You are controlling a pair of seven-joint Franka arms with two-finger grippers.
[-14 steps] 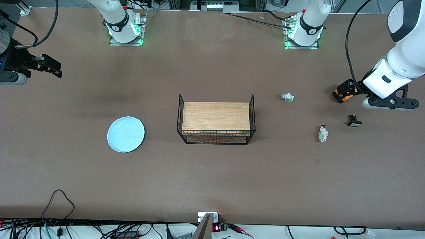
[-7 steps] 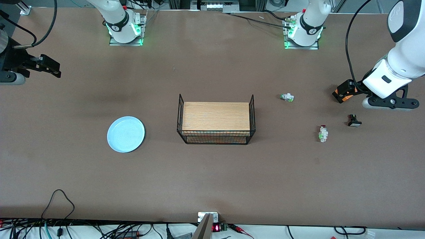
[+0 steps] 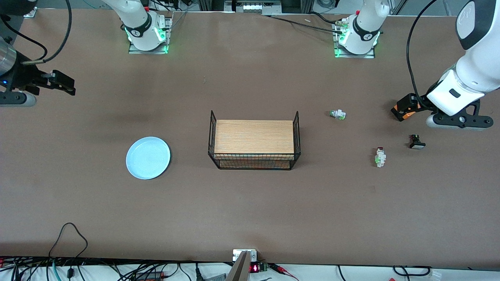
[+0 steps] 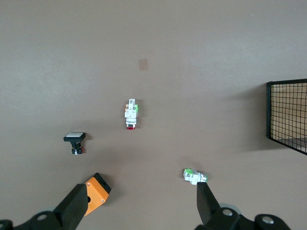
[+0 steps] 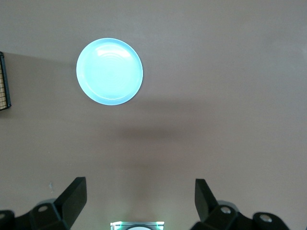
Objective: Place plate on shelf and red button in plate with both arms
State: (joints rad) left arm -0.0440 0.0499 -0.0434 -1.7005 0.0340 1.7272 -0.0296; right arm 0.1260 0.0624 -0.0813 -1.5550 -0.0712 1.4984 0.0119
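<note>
Robotics lab: bolted arm bases (image 3: pixel 147 37), cable clutter (image 3: pixel 70 269).

1. The plate (image 3: pixel 148 157), round, shallow and pale light-blue with a raised rim, is lying flat and bare on the table toward the right arm's end.
2. The red button (image 3: pixel 380 157), a tiny white part with a dark red cap and green mark, is lying on its side toward the left arm's end.

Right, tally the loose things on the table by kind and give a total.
Round pale-blue plate: 1
Wooden-topped black wire rack: 1
White button part with red cap: 1
White button part without red cap: 1
Small black part with pale face: 1
Total: 5
</note>
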